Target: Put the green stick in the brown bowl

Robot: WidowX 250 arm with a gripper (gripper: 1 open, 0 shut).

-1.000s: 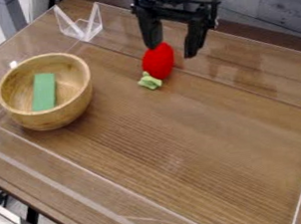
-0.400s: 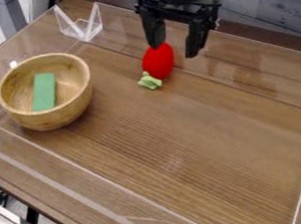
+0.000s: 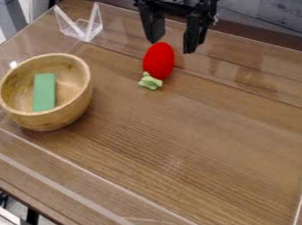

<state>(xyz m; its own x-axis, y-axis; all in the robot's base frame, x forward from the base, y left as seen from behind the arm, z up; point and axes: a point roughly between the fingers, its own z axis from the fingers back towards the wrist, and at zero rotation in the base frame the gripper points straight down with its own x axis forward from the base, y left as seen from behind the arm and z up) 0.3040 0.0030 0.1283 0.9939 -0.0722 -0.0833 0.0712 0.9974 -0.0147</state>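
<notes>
claw (image 3: 174,40) — slightly higher, off strawberry (image 3: 158,61)

The table (image 3: 185,151) is wood-grain with a slight sheen, and the walls (image 3: 78,24) around it look like clear glossy acrylic. The brown bowl (image 3: 45,92) is smooth light wood, and the green stick (image 3: 43,91) inside looks like matt plastic. Just below the black gripper's (image 3: 176,37) jaws, the red strawberry toy (image 3: 158,61) looks like matt fabric.

Bright-green stick (image 3: 44,92); light-brown bowl (image 3: 20,114); red toy (image 3: 158,61); black gripper (image 3: 175,39).
</notes>
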